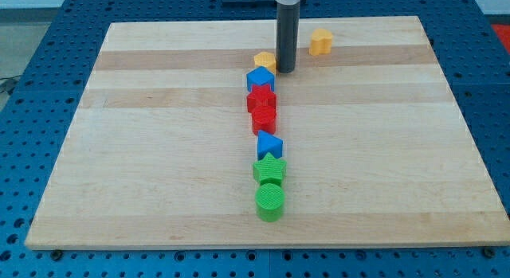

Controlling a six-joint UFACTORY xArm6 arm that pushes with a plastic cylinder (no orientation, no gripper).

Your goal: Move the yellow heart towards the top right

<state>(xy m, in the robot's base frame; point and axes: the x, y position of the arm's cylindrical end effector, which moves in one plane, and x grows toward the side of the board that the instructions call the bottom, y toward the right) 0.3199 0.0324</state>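
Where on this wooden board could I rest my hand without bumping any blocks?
Both wide halves of the board, at the view's left and right of the central column, are bare. Crowded: the line running from the green cylinder up to the blue block, and around my tip beside two yellow blocks.

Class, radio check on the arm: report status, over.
My tip down beside yellow block, on its right. Yellow heart sits apart, up right of tip. Path to top right unobstructed.

A pale wooden board (159, 150) is occupied by a central column of yellow, blue, red and green blocks, a yellow heart (320, 42) lying apart.
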